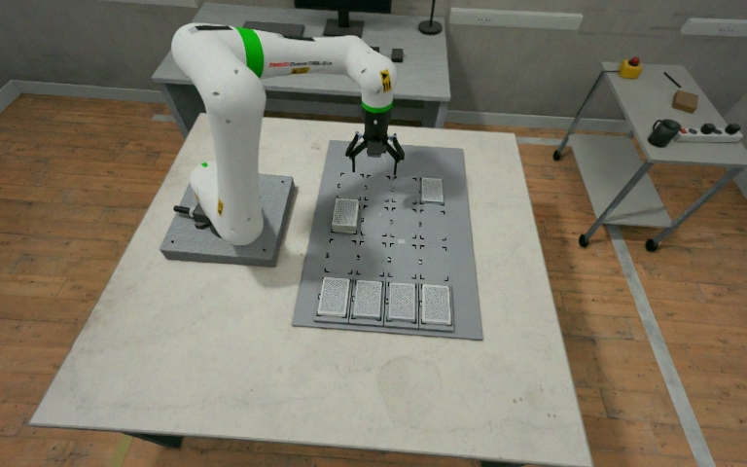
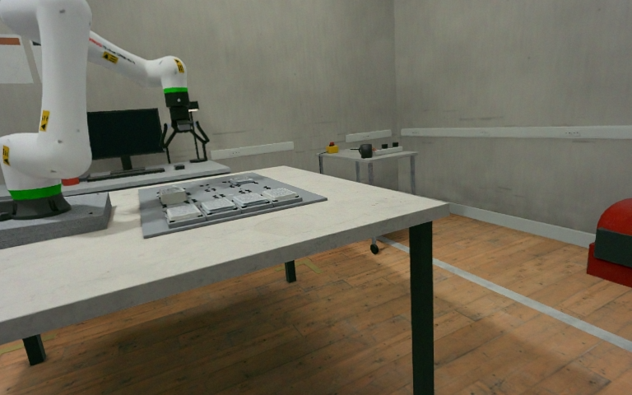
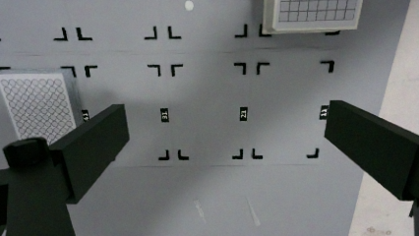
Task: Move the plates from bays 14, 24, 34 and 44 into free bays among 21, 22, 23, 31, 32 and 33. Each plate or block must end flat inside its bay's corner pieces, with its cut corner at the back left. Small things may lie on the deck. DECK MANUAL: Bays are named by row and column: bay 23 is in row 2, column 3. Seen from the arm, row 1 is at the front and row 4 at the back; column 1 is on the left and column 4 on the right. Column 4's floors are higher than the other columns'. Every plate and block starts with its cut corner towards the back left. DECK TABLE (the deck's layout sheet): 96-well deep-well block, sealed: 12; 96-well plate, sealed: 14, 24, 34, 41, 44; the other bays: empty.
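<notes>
My black two-fingered gripper [image 1: 374,166] [image 2: 186,160] [image 3: 225,120] was spread, nothing between its fingers, above column 1. Four white rectangular sealed plates [image 1: 367,299] [image 2: 218,205] sat in bays 14–44, raised grey floors [image 1: 366,322] supporting them, presumably awaiting transfer.

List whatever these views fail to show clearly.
- Plate in bay 41: wrist view, cut off by the left edge, partly covered by the pincer.
- Deep-well block: wrist view, cut by the top edge.
- Bay numbers: exterior view, too small.
</notes>
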You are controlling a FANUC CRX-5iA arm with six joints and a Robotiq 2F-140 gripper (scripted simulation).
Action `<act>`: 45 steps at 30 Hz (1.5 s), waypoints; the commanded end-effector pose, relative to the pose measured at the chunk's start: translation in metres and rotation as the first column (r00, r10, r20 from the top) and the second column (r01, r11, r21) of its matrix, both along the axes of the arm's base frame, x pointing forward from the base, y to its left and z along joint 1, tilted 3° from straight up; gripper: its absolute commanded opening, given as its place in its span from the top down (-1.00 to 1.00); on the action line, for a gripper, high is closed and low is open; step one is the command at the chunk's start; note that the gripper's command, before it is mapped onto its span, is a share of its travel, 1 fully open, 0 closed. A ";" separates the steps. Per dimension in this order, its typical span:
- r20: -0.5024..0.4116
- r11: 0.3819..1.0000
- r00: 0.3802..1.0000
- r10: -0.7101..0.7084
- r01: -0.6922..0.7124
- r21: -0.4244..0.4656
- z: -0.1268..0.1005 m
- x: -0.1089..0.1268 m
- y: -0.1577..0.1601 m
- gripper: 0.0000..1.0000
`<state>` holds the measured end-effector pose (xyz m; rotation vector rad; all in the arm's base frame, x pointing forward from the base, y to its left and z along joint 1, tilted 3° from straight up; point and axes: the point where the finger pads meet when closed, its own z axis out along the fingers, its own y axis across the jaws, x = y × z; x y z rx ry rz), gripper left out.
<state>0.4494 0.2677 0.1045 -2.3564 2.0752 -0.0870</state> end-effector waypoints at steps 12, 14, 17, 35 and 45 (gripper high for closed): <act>0.001 1.000 1.000 0.000 0.000 0.001 0.001 0.000 0.000 -1.00; 0.001 1.000 1.000 0.000 0.000 0.001 0.001 0.000 0.000 -1.00; 0.001 1.000 1.000 0.000 0.000 0.001 0.001 0.000 0.000 -1.00; 0.002 1.000 1.000 0.000 0.000 0.001 0.002 0.040 0.005 -1.00; 0.002 1.000 1.000 0.000 0.000 0.001 0.004 0.080 0.010 -1.00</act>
